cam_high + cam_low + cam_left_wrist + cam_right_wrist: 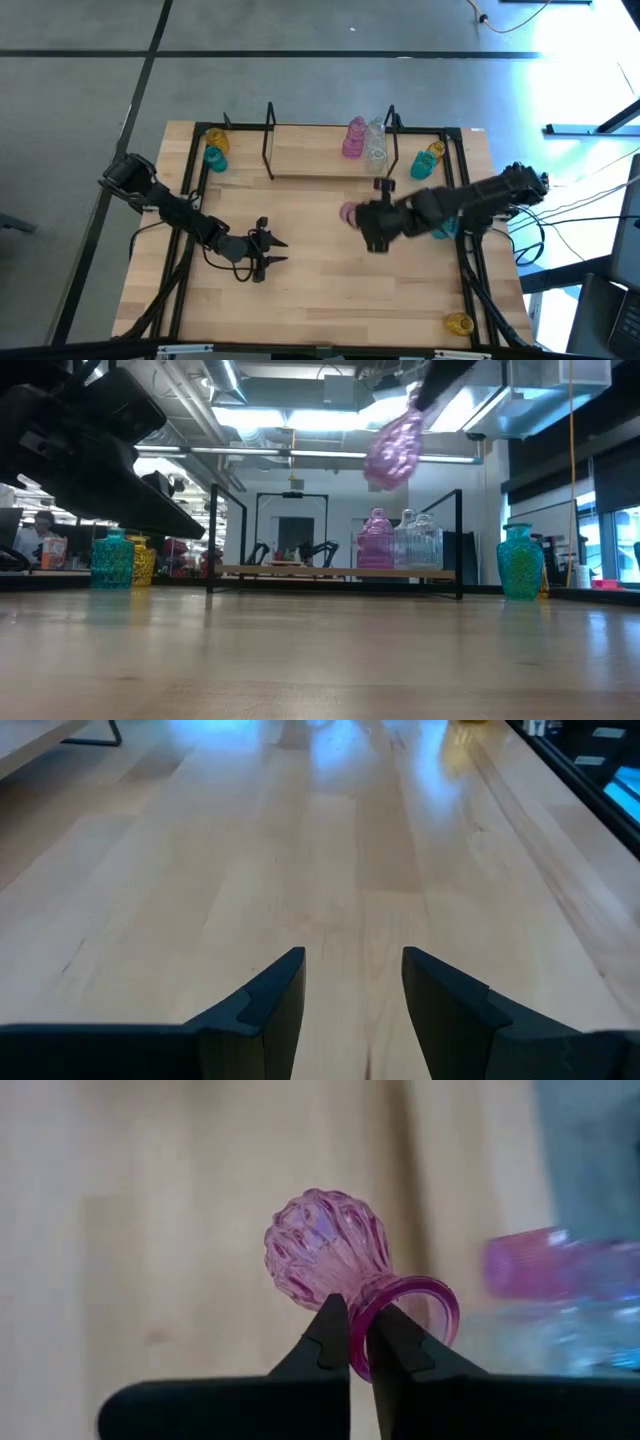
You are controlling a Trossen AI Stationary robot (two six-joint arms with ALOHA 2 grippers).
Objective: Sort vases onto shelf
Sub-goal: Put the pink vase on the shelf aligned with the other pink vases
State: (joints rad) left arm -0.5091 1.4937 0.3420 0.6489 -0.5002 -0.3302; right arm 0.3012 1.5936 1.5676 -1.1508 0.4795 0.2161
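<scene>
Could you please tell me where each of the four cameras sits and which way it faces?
High: overhead, straight down on the table; both arms show.
Low: table height, level toward the shelf; a pink vase hangs above.
Left wrist: past the open left pincer onto bare wood.
Right wrist: past the right pincer, shut on the pink vase's rim.
Shared: high, low and right wrist all show that held vase.

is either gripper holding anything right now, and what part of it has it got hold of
The right gripper holds a pink vase, pinched at the rim of its mouth, lifted off the table. The left gripper is open and holds nothing.
</scene>
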